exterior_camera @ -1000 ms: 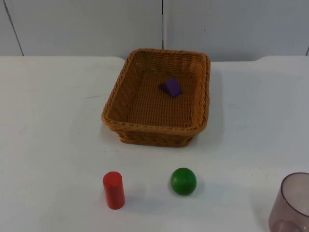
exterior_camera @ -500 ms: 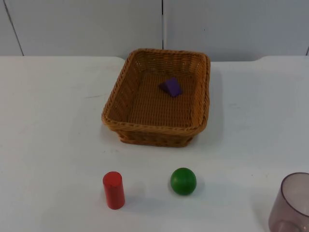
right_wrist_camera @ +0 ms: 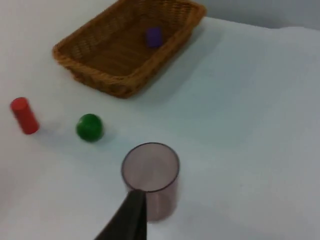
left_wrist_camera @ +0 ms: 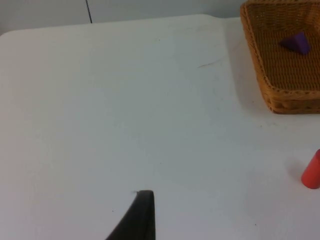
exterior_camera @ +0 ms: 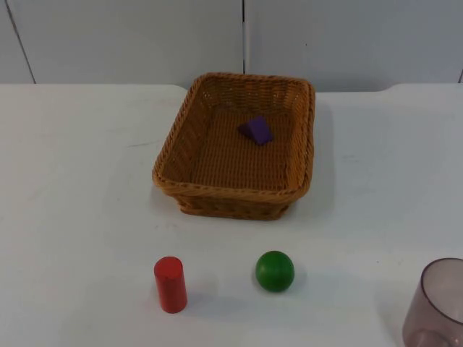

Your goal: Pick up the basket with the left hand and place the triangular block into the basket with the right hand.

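Bench (exterior_camera: 72,188) carries, from the left, a red cylinder (exterior_camera: 170,284), a green ball (exterior_camera: 275,271) and a smoky plastic cup (exterior_camera: 438,303). Behind them sits the wicker basket (exterior_camera: 217,189), the purple triangular block (exterior_camera: 256,130) inside. Both grippers are empty; I cannot tell whether either is open or closed.

Cup (exterior_camera: 436,303) cut off by top view's lower and right edges; we see rim and part of wall only. Basket (left_wrist_camera: 283,60) cut by picture edge in left wrist view, one end out of frame. Red cylinder (left_wrist_camera: 312,171) half cut off there. Of left gripper (left_wrist_camera: 136,219) and right gripper (right_wrist_camera: 128,220) we see one dark fingertip each. Purple triangular block (right_wrist_camera: 153,36) too blurred in right wrist view for shape.
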Motion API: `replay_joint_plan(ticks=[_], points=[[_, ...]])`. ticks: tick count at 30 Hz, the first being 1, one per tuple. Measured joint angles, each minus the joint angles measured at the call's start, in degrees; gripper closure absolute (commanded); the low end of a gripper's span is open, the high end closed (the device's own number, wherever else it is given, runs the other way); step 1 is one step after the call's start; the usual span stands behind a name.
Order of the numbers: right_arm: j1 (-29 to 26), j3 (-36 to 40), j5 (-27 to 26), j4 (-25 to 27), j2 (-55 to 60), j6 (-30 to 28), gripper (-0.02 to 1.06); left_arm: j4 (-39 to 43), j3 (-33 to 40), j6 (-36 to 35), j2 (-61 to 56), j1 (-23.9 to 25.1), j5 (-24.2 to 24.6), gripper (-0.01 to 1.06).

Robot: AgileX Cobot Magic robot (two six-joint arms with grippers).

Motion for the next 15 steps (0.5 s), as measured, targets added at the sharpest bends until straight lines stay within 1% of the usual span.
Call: replay_joint_plan(ticks=[3, 4, 5, 8, 11, 15], points=[[-8.84, 0.00, 0.00, 0.00, 0.00, 0.00, -0.01, 0.00, 0.00, 0.00, 0.00, 0.00, 0.00, 0.03], [-10.77, 0.00, 0.00, 0.00, 0.00, 0.00, -0.01, 0.00, 0.00, 0.00, 0.00, 0.00, 0.00, 0.03], [-10.77, 0.00, 0.00, 0.00, 0.00, 0.00, -0.01, 0.00, 0.00, 0.00, 0.00, 0.00, 0.00, 0.03], [-15.12, 0.00, 0.00, 0.00, 0.00, 0.00, -0.01, 0.00, 0.00, 0.00, 0.00, 0.00, 0.00, 0.03], [-15.66, 0.00, 0.00, 0.00, 0.00, 0.00, -0.01, 0.00, 0.00, 0.32, 0.00, 0.00, 0.00, 0.03], [-15.00, 0.00, 0.00, 0.00, 0.00, 0.00, -0.01, 0.00, 0.00, 3.09, 0.00, 0.00, 0.00, 0.03]])
